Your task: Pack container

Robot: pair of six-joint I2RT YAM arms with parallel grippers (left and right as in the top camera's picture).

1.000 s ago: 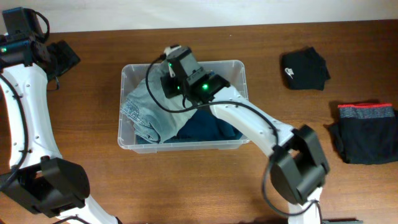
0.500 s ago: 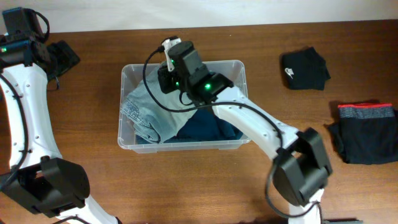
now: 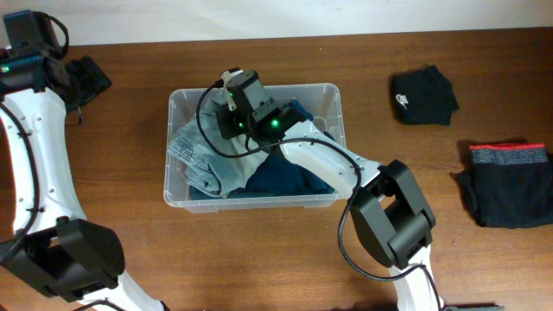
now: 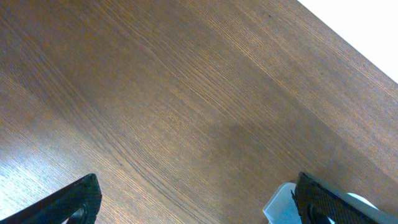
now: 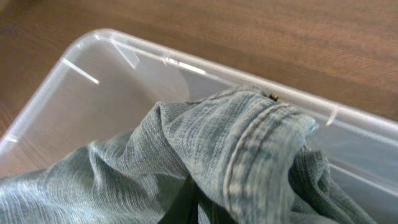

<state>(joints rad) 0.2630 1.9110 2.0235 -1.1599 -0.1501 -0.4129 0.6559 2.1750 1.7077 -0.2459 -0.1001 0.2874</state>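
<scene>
The clear plastic container (image 3: 251, 204) stands mid-table and holds light blue jeans (image 3: 207, 160) on its left side and a dark blue garment (image 3: 289, 177) on its right. My right gripper (image 3: 229, 121) reaches into the container's back left part. In the right wrist view it (image 5: 194, 205) is shut on a fold of the jeans (image 5: 249, 143), close to the container's corner (image 5: 99, 43). Far to the left, my left gripper (image 3: 86, 78) hangs open over bare wood. Nothing sits between its fingers (image 4: 81, 199), and a container corner (image 4: 280, 202) shows beside one of them.
A folded black garment with a white logo (image 3: 423, 95) lies at the back right. A black garment with a red and grey waistband (image 3: 505, 186) lies at the right edge. Bare wood surrounds the container.
My right gripper has shifted a little left along the container's back wall, still pinching the jeans, and its elbow swung left. The left arm has not moved.
</scene>
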